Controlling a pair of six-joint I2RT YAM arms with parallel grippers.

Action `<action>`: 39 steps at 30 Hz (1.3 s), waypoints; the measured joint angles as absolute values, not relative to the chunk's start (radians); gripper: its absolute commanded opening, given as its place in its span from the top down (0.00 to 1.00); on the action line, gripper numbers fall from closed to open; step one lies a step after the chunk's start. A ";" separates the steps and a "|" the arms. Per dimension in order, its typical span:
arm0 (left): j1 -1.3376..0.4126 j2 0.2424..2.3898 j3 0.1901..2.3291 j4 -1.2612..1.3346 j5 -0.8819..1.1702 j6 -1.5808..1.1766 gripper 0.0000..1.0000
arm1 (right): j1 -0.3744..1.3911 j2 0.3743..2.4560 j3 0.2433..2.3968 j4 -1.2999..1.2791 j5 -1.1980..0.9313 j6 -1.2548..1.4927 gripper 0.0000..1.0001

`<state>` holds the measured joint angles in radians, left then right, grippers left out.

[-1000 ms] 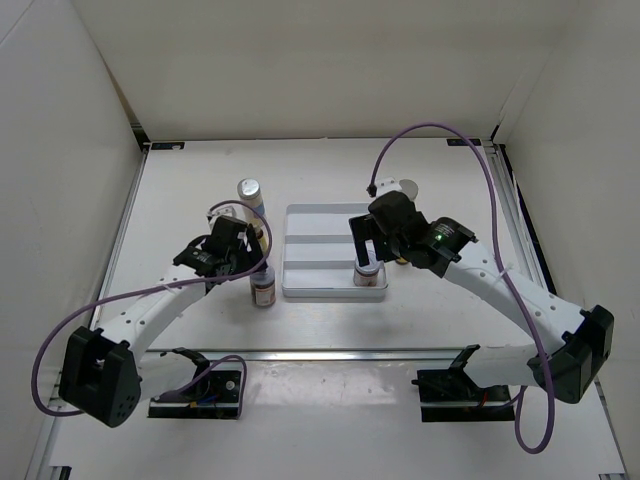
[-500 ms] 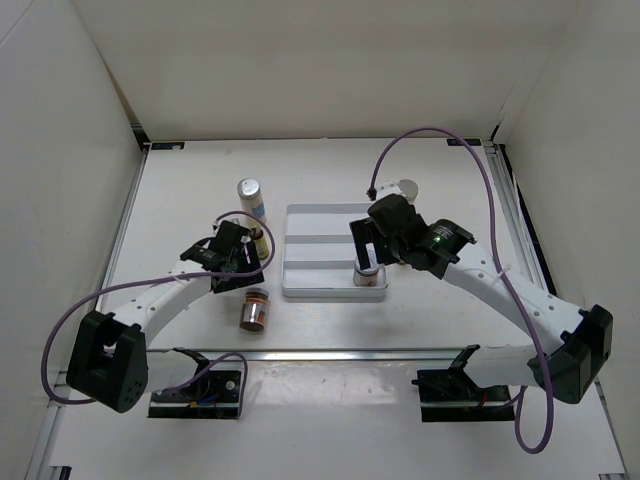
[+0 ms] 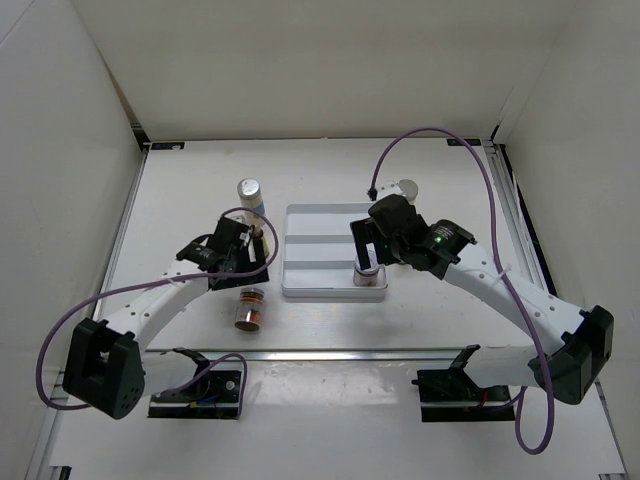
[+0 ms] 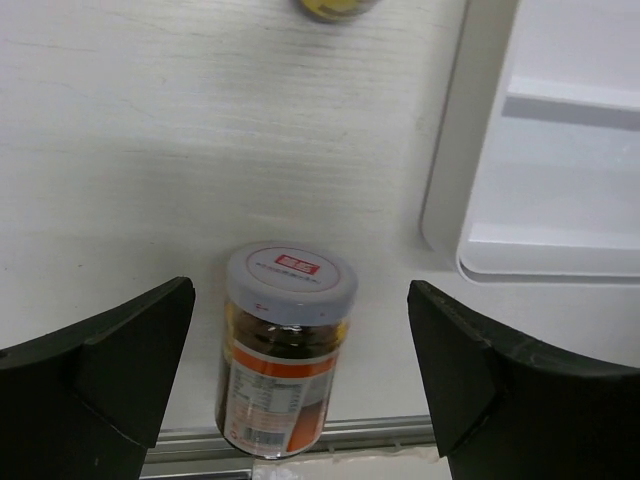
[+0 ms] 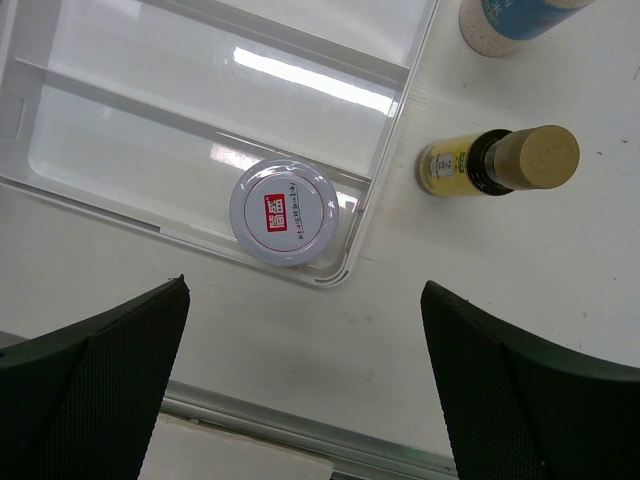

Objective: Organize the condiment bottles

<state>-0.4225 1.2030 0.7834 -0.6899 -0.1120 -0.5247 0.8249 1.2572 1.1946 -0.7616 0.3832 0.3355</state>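
On my left side, my left gripper (image 4: 300, 290) hangs spread wide with nothing in it. Below it is a squat jar (image 4: 285, 365), lying between the two fingers and touching neither. From overhead that jar looks tipped onto its side on the table (image 3: 180, 200), close to the near rail and outside the tray (image 3: 335, 209). I judge it needs righting, or a fresh grip across its body, before it can go in.

Beyond it stands a slim yellow bottle (image 4: 335, 8), close to my wrist, and farther back a tall white bottle (image 3: 249, 193). Both wait beside the tray's left edge, and a careless swing of mine could knock them.

In the tray's near right corner the second jar (image 5: 284, 212) stands upright, lid up, hard against the rim. My right gripper (image 5: 305, 288) hovers over it with jaws fully apart, gripping nothing, so I take that jar as placed.

Right of the tray, a right-hand yellow bottle (image 5: 500, 165) and a right-hand white bottle (image 5: 510, 20) stand near each other on the table, not yet sorted.
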 measured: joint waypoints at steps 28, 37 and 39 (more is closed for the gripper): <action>-0.527 1.417 0.820 -0.767 -0.081 -0.536 0.55 | 0.803 1.251 1.195 -0.762 0.384 0.328 0.00; -0.539 1.303 0.837 -0.804 -0.103 -0.535 0.70 | 0.800 1.251 1.193 -0.761 0.384 0.328 0.00; -0.540 1.257 0.853 -0.809 -0.117 -0.531 0.71 | 0.800 1.250 1.187 -0.760 0.384 0.328 0.00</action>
<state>-0.5404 1.2572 0.8532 -0.8089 -0.1173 -0.5312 0.7998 1.2499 1.1870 -0.7605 0.3843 0.3283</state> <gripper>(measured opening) 0.757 0.998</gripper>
